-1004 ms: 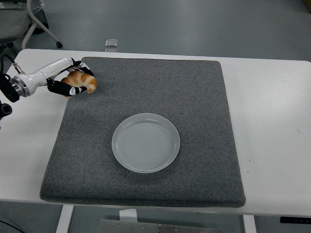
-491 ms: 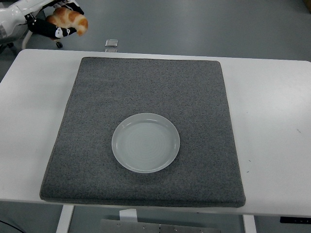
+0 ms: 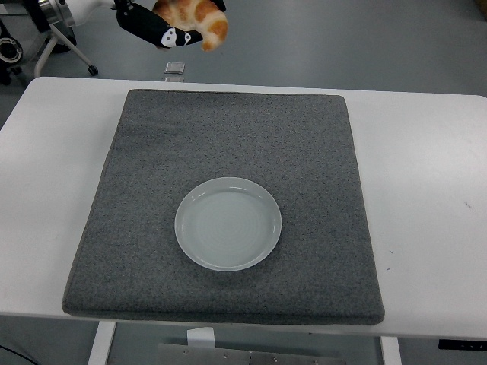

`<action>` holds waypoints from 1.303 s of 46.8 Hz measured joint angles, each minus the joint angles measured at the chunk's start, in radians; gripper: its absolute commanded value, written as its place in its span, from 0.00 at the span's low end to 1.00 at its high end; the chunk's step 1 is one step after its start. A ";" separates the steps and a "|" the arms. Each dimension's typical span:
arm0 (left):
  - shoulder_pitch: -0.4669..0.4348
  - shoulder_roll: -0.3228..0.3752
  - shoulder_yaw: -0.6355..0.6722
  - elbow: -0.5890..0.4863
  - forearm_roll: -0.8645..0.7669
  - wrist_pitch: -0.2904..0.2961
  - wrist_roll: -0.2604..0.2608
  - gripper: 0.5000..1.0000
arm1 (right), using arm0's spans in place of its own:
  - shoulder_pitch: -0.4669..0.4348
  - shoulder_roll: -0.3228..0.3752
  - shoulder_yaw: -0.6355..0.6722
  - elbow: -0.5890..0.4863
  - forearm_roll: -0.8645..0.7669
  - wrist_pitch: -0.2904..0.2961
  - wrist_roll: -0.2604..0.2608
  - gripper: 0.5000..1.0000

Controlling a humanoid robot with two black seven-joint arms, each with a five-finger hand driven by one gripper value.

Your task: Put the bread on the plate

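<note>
Left hand (image 3: pixel 163 26) curled around the bread (image 3: pixel 199 19), held high beyond the table's (image 3: pixel 426 152) far-left edge, empty plate (image 3: pixel 228 223) centred on the grey mat (image 3: pixel 228 144), slightly toward its near edge

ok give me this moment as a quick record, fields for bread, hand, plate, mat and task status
bread: croissant, held up at the picture's top, above the table's far edge
left hand: left hand shut on the croissant
right hand: not in view
plate: pale plate, empty, on the mat
mat: grey mat covering most of the white table
other: small metal object on the floor beyond the table
task status: bread lifted, not yet on plate
</note>
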 measured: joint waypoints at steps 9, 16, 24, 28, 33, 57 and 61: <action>0.051 -0.043 -0.004 -0.050 0.148 0.095 -0.009 0.00 | 0.000 0.000 0.000 0.000 0.000 0.000 0.000 0.86; 0.164 -0.101 -0.002 -0.063 0.310 0.214 -0.011 0.00 | -0.001 0.000 0.000 0.000 0.000 0.000 0.000 0.86; 0.289 -0.150 -0.001 -0.061 0.337 0.230 -0.011 0.00 | 0.000 0.000 0.000 -0.001 0.000 0.000 0.000 0.86; 0.341 -0.170 0.002 -0.057 0.342 0.234 -0.011 0.00 | 0.000 0.000 0.000 -0.001 0.000 0.000 0.000 0.86; 0.407 -0.200 0.001 -0.038 0.385 0.251 -0.010 0.00 | 0.001 0.000 0.000 -0.001 0.000 0.000 0.000 0.86; 0.573 -0.336 0.006 0.080 0.458 0.363 -0.010 0.00 | -0.005 0.000 0.000 -0.003 0.002 0.000 0.000 0.86; 0.585 -0.335 0.005 0.091 0.457 0.376 -0.010 0.00 | -0.005 0.000 0.000 -0.003 0.002 0.000 0.000 0.86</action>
